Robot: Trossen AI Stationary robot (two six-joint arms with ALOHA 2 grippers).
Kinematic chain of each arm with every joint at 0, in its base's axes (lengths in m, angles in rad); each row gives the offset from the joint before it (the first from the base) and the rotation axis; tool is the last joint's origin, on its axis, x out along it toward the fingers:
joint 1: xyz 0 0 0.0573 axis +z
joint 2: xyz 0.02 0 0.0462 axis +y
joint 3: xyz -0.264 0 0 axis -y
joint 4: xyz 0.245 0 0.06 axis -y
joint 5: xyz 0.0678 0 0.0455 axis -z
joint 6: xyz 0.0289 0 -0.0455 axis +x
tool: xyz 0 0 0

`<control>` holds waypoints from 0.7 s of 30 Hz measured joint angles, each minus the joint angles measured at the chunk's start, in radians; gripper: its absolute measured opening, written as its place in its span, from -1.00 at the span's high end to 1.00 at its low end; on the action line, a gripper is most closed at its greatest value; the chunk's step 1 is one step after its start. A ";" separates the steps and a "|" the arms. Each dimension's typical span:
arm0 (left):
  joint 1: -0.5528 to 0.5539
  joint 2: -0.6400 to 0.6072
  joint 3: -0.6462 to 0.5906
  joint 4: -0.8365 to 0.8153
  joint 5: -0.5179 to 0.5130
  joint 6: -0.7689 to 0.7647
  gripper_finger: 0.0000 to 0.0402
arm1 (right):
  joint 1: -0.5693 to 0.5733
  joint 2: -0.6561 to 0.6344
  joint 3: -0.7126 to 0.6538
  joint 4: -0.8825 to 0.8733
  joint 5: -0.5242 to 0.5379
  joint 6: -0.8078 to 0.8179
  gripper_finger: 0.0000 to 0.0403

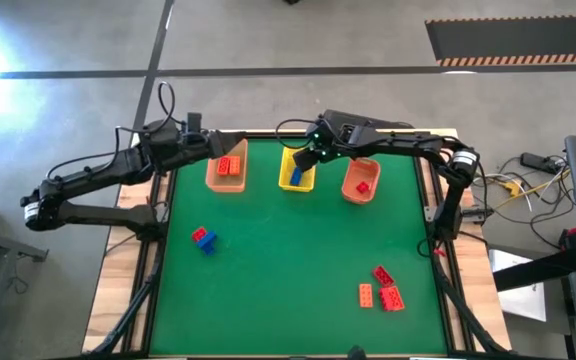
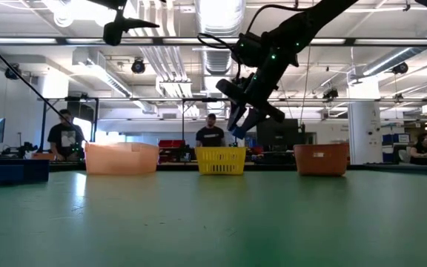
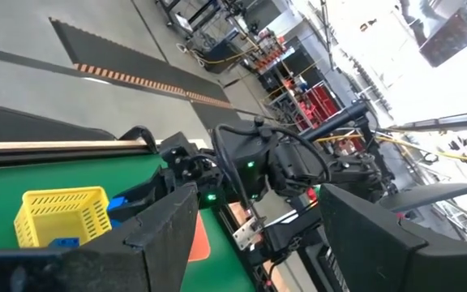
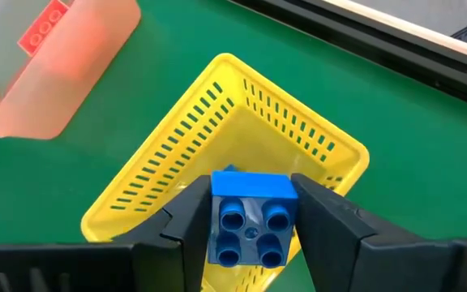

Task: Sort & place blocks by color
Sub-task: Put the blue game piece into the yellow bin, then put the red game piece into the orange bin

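My right gripper (image 1: 305,160) hangs over the yellow basket (image 1: 296,178), shut on a blue studded brick (image 4: 252,217); in the low view the brick (image 2: 238,131) is well above the basket's rim (image 2: 221,152). Another blue brick (image 3: 63,242) lies inside that basket. My left gripper (image 1: 218,148) is open over the far edge of the pale orange basket (image 1: 226,172), which holds orange-red bricks (image 1: 230,166). The red-orange basket (image 1: 360,182) holds a red brick (image 1: 363,186). A blue and a red brick (image 1: 205,239) lie together on the mat's left; several red and orange bricks (image 1: 382,288) lie near right. My right gripper pinches the blue brick by two opposite side faces (image 4: 217,212), one finger (image 4: 181,231) on each side. The fingers come from above, slanting down toward the basket. The brick is lifted clear, its studded face (image 4: 250,231) turned toward the wrist camera, above the yellow basket's opening.
The three baskets stand in a row along the table's far edge. The green mat (image 1: 288,270) is bare in the middle. Wooden table edges (image 1: 118,280) frame it. People and shelving show in the room beyond the table in the low view.
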 joint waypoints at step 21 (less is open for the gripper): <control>-0.213 0.075 -0.007 -0.772 0.031 -0.207 -0.20 | 0.045 -0.143 0.000 -0.009 -0.112 -0.006 -0.08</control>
